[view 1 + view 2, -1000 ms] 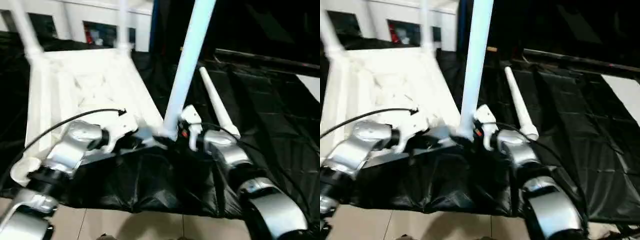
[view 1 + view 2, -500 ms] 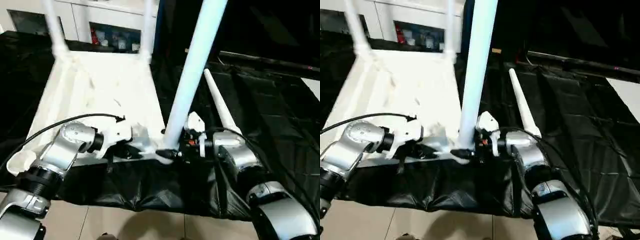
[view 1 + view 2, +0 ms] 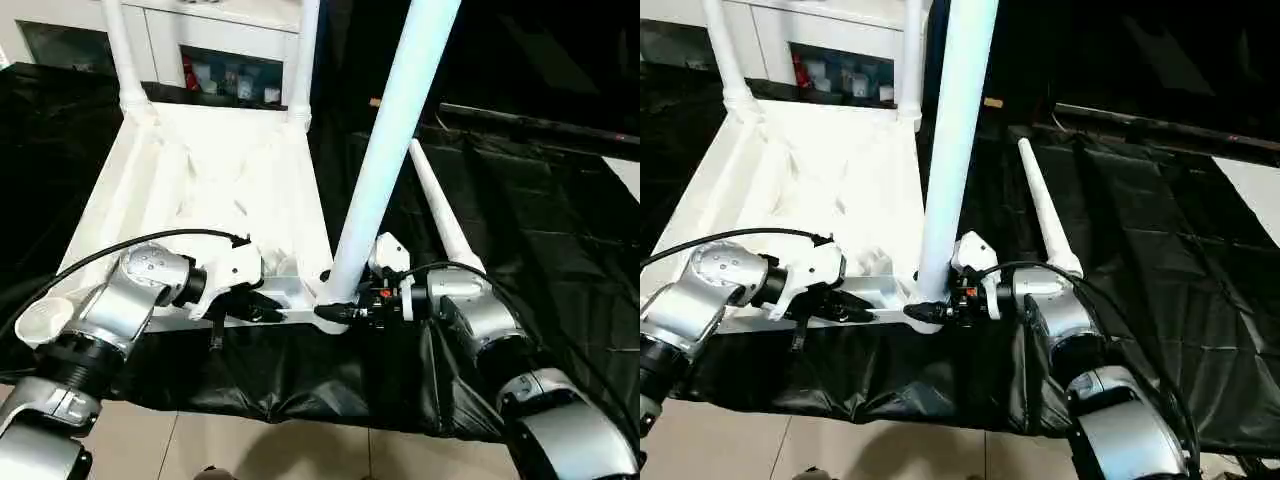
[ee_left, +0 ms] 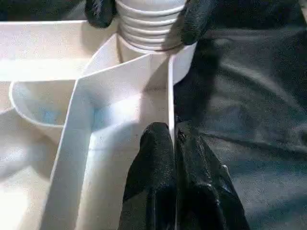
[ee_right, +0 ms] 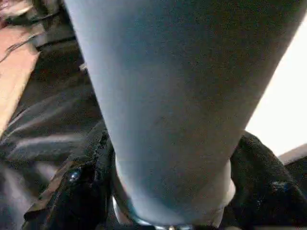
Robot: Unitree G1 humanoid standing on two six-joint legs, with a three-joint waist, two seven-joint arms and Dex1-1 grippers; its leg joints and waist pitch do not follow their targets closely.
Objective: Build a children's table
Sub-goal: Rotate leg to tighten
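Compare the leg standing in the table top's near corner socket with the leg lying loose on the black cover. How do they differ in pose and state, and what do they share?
The standing leg rises upright from the table top; the loose leg lies flat on the black cover. The right gripper has a finger either side of the standing leg's base; nothing touches the loose leg. The standing leg's base sits in a corner socket; the loose leg's end is free. Both are long white tubes.

White tabletop (image 3: 200, 190), ribbed underside; white tubular legs (image 3: 395, 150); desk (image 3: 540, 220) covered in glossy black sheeting; black fingers (image 4: 158, 177); silver forearms (image 3: 125, 300).
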